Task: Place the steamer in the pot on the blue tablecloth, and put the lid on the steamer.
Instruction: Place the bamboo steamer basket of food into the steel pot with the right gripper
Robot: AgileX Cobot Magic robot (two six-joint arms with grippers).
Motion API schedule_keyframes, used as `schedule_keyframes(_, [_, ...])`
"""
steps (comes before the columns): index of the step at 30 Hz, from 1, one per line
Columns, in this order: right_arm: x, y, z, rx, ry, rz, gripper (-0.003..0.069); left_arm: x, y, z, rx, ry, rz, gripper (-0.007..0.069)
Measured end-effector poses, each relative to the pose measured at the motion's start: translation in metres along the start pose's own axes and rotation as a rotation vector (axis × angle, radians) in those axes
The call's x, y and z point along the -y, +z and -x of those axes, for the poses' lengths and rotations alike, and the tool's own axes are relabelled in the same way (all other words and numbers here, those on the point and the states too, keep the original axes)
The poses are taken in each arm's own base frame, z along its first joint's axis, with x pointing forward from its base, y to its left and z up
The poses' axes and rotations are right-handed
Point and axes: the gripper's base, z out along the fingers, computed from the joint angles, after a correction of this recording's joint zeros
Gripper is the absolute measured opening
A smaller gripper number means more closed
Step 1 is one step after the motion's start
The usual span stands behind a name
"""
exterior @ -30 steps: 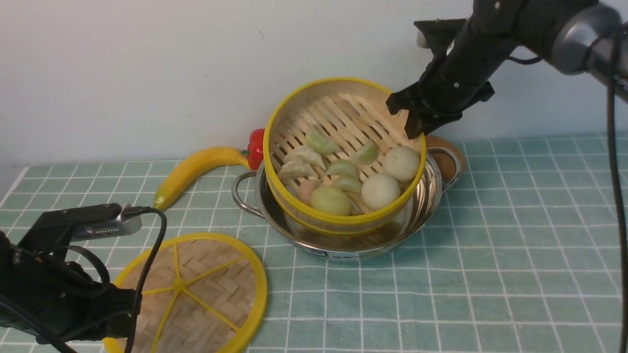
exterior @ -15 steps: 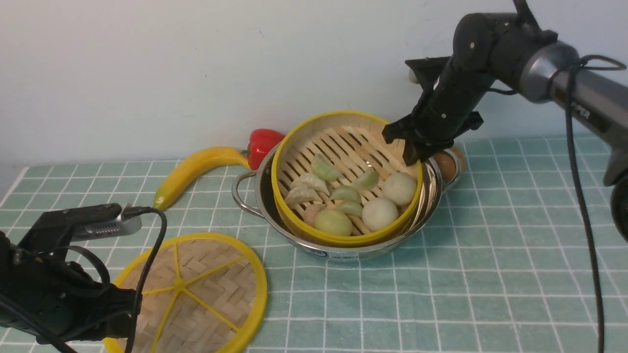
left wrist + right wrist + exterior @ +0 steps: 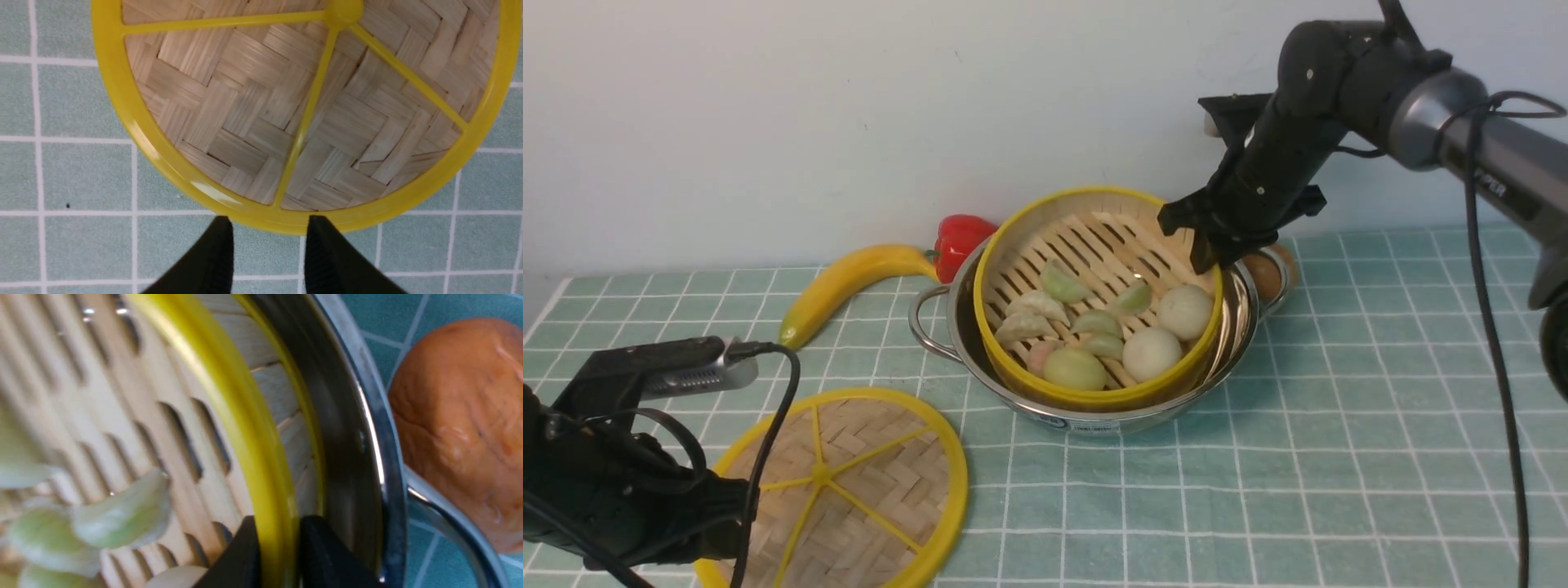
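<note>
The round bamboo steamer basket with the yellow rim [image 3: 1086, 245] sits inside the wide shiny steel pot [image 3: 1233, 327] on the pale blue checked tablecloth [image 3: 1339, 408], with little dumplings and buns [image 3: 1094, 343] on its slats. The right gripper [image 3: 1207, 260] is at about 2 o'clock on the basket, one finger on each side of the yellow rim. Whether it is squeezing or has let go cannot be told. A good next move is probably to spread the fingers and lift straight up, so the basket does not tip and spill the food. A brown lumpy round thing [image 3: 461, 428] lies just outside the pot at 2 o'clock, so there is little room there. The flat woven bamboo lid with yellow spokes [image 3: 866, 482] lies on the cloth at 8 o'clock from the pot. The left gripper [image 3: 268, 223] waits at the lid's near edge, fingers apart and holding nothing. A yellow banana [image 3: 849, 282] and a red pepper [image 3: 960, 237] crowd 10 o'clock. The cloth from 3 to 6 o'clock is bare.
</note>
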Motion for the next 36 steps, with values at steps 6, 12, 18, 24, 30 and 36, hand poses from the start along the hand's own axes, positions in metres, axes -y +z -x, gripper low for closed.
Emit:
schedule_keyframes(6, [-0.001, 0.000, 0.000, 0.001, 0.005, 0.008, 0.0253, 0.000, 0.000, 0.001, 0.006, 0.000, 0.001, 0.0243])
schedule_keyframes(12, [-0.002, -0.002, 0.001, 0.006, 0.011, 0.021, 0.0301, -0.001, 0.000, 0.002, 0.025, 0.000, 0.006, 0.0243])
schedule_keyframes(18, [-0.002, -0.003, 0.002, 0.012, 0.029, 0.050, 0.0306, -0.001, 0.000, 0.004, 0.039, 0.000, 0.009, 0.0243])
schedule_keyframes(24, [-0.002, -0.016, 0.006, 0.047, 0.017, 0.017, 0.0306, -0.001, 0.000, 0.008, 0.084, -0.014, 0.005, 0.0243])
schedule_keyframes(30, [-0.002, -0.053, 0.011, 0.126, -0.024, -0.062, 0.0306, 0.003, -0.001, 0.013, 0.147, -0.011, -0.030, 0.0243])
schedule_keyframes(36, [-0.011, -0.110, 0.012, 0.235, -0.050, -0.076, 0.0306, 0.005, 0.006, 0.020, 0.183, 0.002, -0.073, 0.0243])
